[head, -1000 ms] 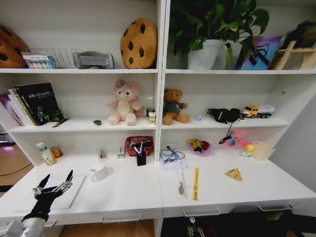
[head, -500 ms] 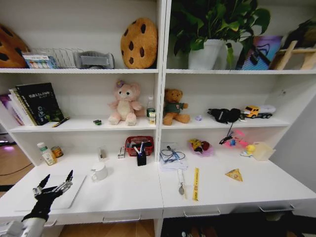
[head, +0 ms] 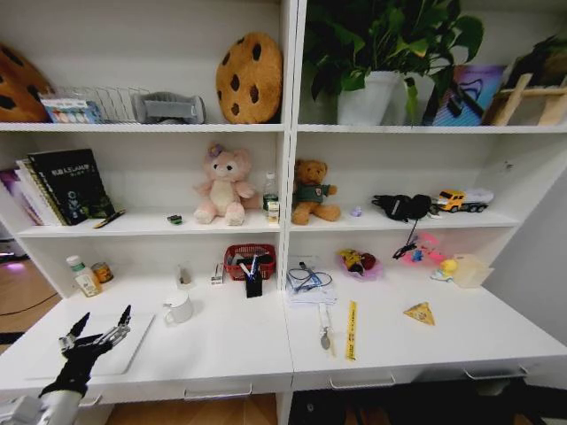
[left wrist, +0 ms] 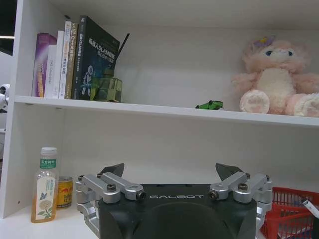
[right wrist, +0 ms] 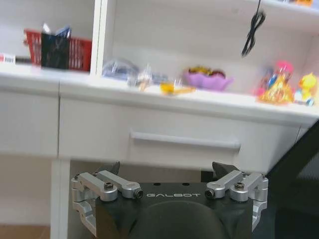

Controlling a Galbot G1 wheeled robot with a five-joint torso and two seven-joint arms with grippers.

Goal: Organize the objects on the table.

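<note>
1. White shelving wall over a long white table [head: 230, 341] with shallow front drawers; plush toys, books and a potted plant sit on the shelves above.
2. Silver laptop [head: 104, 343]: closed, flat at the table's left front corner, long axis roughly along the front edge. Probably just where it was last used.
3. Left gripper [head: 96, 333] hovers over the laptop's near edge, fingers spread wide, nothing held. The left wrist view confirms both jaws apart and empty, facing the shelves.
4. White mug [head: 178, 308] stands just right of the laptop, clear of it.
5. Back left corner: a bottle [left wrist: 44, 184] and the small can [left wrist: 64, 191] stand upright side by side against the shelf wall, out of the working area.
6. Red basket [head: 249, 260] at the back centre holds pens; a dark pen cup [head: 254, 285] stands in front, touching or nearly so. Pens lean upward; I cannot tell colours apart.
7. Right half: a yellow strip [head: 351, 328] and a slim utensil [head: 324, 326] lie parallel, long axes running front to back, near the front edge. They look loose, unsorted.
8. A yellow wedge [head: 419, 312] lies farther right, well apart.
9. Right gripper [right wrist: 169, 172] is low, below the table level facing a drawer front [right wrist: 184, 142], jaws open and empty. On the move, by my reading.
10. Judgement: sorting barely begun; most clutter lies scattered.
</note>
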